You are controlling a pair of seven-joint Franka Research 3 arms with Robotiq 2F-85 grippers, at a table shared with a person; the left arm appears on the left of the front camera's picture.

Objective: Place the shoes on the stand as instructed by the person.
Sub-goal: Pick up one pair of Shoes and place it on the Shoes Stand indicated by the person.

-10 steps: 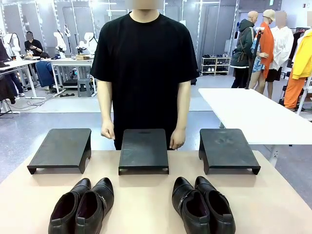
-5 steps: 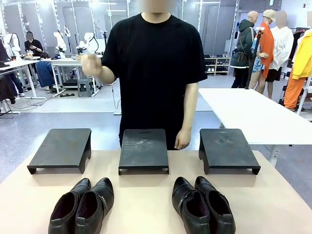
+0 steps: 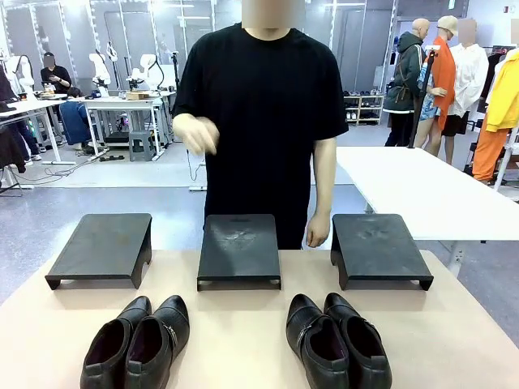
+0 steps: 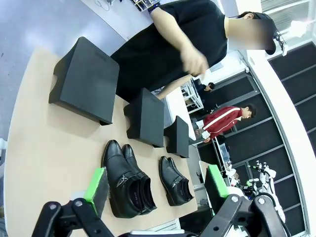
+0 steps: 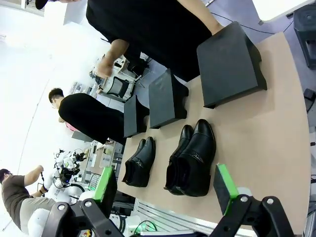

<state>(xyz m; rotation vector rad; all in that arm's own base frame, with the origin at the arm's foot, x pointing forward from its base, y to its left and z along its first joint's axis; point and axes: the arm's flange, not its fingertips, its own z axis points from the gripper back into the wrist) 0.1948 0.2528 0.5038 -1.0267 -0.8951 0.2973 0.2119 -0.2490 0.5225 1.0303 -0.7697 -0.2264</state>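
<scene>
Shoes lie in two pairs on the tan table [image 3: 243, 324], toes toward the person [image 3: 259, 97]. The left pair [image 3: 138, 344] and the right pair [image 3: 336, 344] both sit short of the row of black stands: left stand [image 3: 101, 247], middle stand [image 3: 239, 247], right stand [image 3: 379, 247]. From the front you see the person's raised hand [image 3: 197, 134] blurred at chest height and the lowered hand [image 3: 318, 229] beside the right stand. The wrist cameras bring in the left gripper [image 4: 156, 183] and right gripper [image 5: 164, 186], both on the near side of the shoes, jaws wide apart and holding nothing.

Left pair [image 3: 136, 344] and right pair [image 3: 336, 340] of shoes face the person [image 3: 263, 105].
</scene>
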